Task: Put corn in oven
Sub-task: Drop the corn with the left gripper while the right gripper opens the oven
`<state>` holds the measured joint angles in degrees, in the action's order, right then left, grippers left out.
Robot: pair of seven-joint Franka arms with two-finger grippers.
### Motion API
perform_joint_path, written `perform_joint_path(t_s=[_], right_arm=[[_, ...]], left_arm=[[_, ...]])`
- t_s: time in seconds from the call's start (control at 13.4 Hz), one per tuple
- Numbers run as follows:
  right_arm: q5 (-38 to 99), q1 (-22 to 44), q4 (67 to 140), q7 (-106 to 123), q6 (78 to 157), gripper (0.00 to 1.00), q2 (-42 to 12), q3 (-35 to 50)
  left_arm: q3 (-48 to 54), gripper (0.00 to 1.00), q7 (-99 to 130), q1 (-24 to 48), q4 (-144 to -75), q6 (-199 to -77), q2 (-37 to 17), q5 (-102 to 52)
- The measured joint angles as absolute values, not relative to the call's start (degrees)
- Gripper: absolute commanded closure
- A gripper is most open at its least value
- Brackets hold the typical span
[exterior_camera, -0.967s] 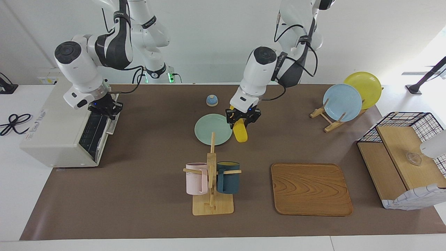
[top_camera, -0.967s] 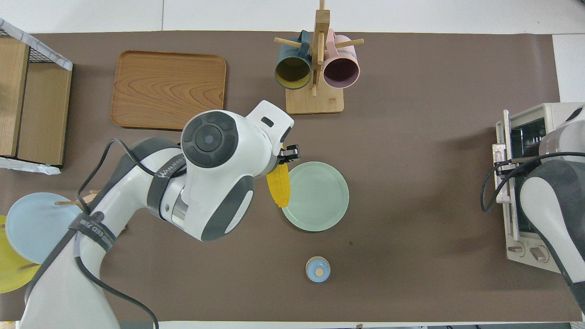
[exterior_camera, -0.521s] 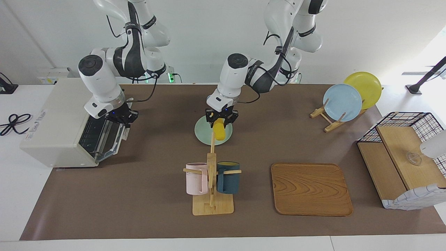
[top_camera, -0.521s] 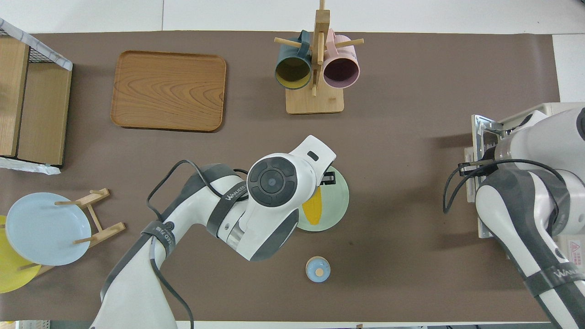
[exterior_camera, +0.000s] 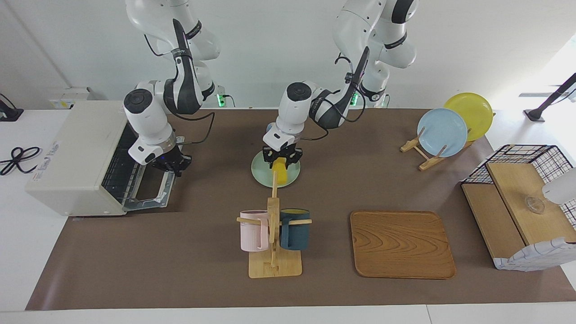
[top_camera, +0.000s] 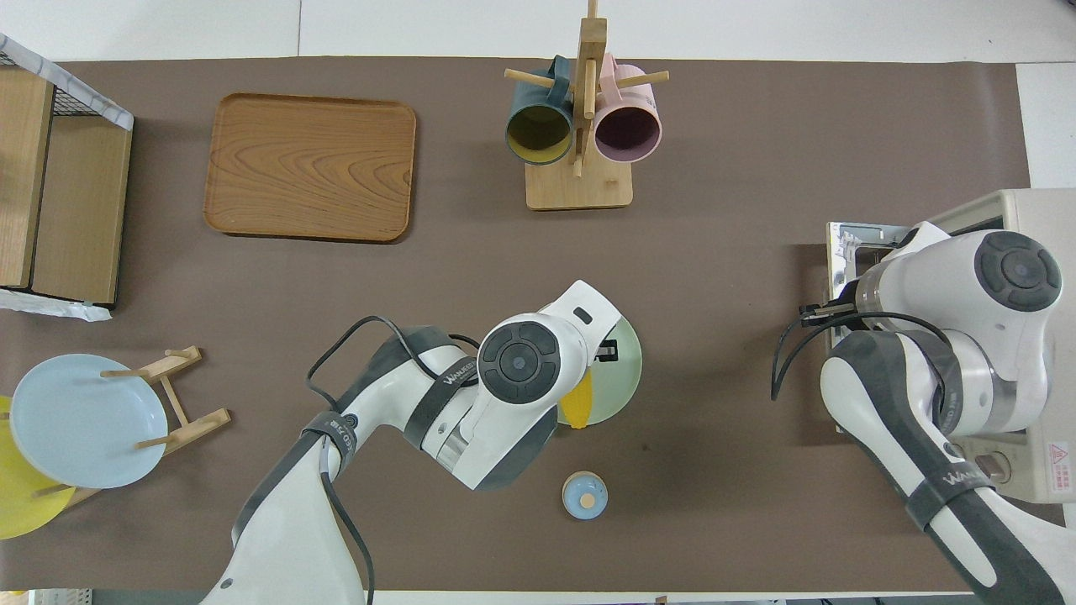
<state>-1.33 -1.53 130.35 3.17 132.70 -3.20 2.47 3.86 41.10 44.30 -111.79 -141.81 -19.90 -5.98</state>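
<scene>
My left gripper [exterior_camera: 281, 158] is shut on the yellow corn [exterior_camera: 281, 174], which is held level low over a pale green plate [exterior_camera: 261, 173]. In the overhead view only the corn's end [top_camera: 577, 405] shows past the wrist, at the plate's rim [top_camera: 624, 370]. The off-white oven [exterior_camera: 76, 153] stands at the right arm's end of the table. Its door [exterior_camera: 150, 195] is dropped down almost flat and the wire rack [exterior_camera: 118, 173] shows inside. My right gripper [exterior_camera: 170, 164] is at the door's free edge, shut on the handle; in the overhead view the arm hides most of the door [top_camera: 845, 244].
A mug rack [exterior_camera: 273, 234] with a pink and a dark teal mug stands farther from the robots than the plate. A wooden tray [exterior_camera: 402, 244] lies beside it. A small blue bell [top_camera: 584, 494], a stand with blue and yellow plates [exterior_camera: 443, 130] and a wire shelf [exterior_camera: 517, 202] are also on the table.
My left gripper has carried the corn from beside the green plate to over it, toward the oven's end. My right gripper has pulled the oven door from nearly shut down to open.
</scene>
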Motion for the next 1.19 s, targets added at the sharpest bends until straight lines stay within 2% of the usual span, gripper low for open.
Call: perform_joint_path(t_s=[0.07, 0.15, 0.45, 0.67, 0.97, 1.19], right_arm=[[-1.3, -1.5, 130.4, 2.8, 133.4, 1.00, -4.1, 2.6], [-1.3, -1.4, 130.4, 2.2, 134.1, 1.00, -5.0, 2.5], [-1.5, -1.1, 130.4, 1.0, 135.0, 1.00, -6.2, 2.3], [-0.4, -1.1, 130.4, 0.5, 135.0, 1.00, -6.2, 2.2], [4.2, 0.7, 127.7, 0.8, 134.3, 1.00, -6.2, 0.9], [4.9, 6.9, 125.7, -4.5, 131.6, 1.00, -6.1, 0.8]], left_arm=[[3.8, 0.46, 41.1, 44.5, -112.1, -142.0, -19.9, -5.3], [3.8, 0.00, 41.1, 44.7, -112.2, -142.0, -19.9, -4.8], [3.4, 0.00, 41.0, 44.7, -112.2, -141.9, -19.5, -4.3], [2.2, 0.00, 39.6, 42.2, -111.3, -137.2, -15.4, -4.2], [1.7, 0.00, 32.8, 31.6, -105.9, -123.4, -8.0, -4.0], [1.5, 0.00, 23.7, 21.9, -102.6, -115.9, -4.6, -3.9]])
